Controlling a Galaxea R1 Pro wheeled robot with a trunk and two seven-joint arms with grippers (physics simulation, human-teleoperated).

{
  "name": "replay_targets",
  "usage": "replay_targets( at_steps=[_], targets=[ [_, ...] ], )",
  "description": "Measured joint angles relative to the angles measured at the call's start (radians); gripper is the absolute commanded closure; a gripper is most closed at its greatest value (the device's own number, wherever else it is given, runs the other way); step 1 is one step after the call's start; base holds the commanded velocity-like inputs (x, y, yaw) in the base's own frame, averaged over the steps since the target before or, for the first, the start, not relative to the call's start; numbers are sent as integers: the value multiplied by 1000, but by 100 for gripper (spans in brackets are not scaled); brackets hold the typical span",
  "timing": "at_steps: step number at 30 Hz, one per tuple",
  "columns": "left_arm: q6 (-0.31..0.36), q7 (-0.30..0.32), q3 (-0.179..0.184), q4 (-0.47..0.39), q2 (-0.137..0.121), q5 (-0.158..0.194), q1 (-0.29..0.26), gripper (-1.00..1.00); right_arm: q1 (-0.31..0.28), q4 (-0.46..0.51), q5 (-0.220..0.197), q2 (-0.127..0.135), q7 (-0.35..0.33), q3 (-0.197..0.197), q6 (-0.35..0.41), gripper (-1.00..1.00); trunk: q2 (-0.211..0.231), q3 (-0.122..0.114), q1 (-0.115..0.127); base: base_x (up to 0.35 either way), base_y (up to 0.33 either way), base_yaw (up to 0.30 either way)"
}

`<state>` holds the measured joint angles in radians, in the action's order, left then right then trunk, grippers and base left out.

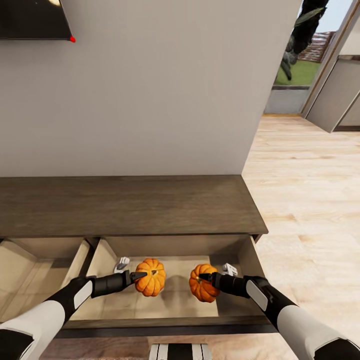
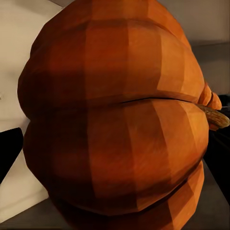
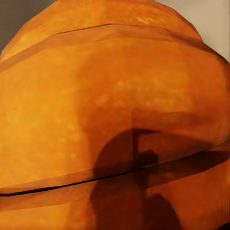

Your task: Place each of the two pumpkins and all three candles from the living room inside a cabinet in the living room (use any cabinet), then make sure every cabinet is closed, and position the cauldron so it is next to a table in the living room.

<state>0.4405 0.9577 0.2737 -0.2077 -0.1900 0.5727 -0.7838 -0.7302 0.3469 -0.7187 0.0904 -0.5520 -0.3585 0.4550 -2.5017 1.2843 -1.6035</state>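
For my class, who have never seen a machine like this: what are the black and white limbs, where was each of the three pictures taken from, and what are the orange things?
These are simulator renders of a wheeled robot with two arms. The big picture comes from a camera on its head, looking down over both arms. The other two come from cameras near each wrist, looking along the jaws, so each sees its load from very close.

The left gripper holds one pumpkin, and the right gripper holds the other pumpkin. Both are held over an open drawer of the long dark-brown cabinet against the wall. The orange shape in the left wrist view is the left arm's pumpkin, with its stem at one side; the right wrist view shows the other.
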Motion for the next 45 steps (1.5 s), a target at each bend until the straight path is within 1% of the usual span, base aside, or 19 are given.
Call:
replay_targets(
  at_steps=[17,24,36,37,40,45],
  targets=[
    [0,2,-2,-8,-3,2,0,100,0,20,0,1,-2,-3,0,100,-4,66,-8,0,0,0],
    [0,2,-2,-10,-5,1,0,100,-1,60,0,3,8,-1,1,100,-6,93,-11,0,0,0],
    [2,2,-7,-10,-11,4,-1,100,-12,59,0,1,13,1,-4,100,-6,93,-11,0,0,0],
    [1,2,-7,-10,-11,4,-1,100,-13,55,0,1,16,0,-3,100,-6,93,-11,0,0,0],
    [2,2,-6,-10,-11,4,-2,100,-17,50,2,0,68,-1,-1,100,-6,93,-11,0,0,0],
    [2,1,-7,-27,-11,4,-2,100,-17,59,0,0,70,-4,-1,100,-6,93,-11,0,0,0]
  ],
)
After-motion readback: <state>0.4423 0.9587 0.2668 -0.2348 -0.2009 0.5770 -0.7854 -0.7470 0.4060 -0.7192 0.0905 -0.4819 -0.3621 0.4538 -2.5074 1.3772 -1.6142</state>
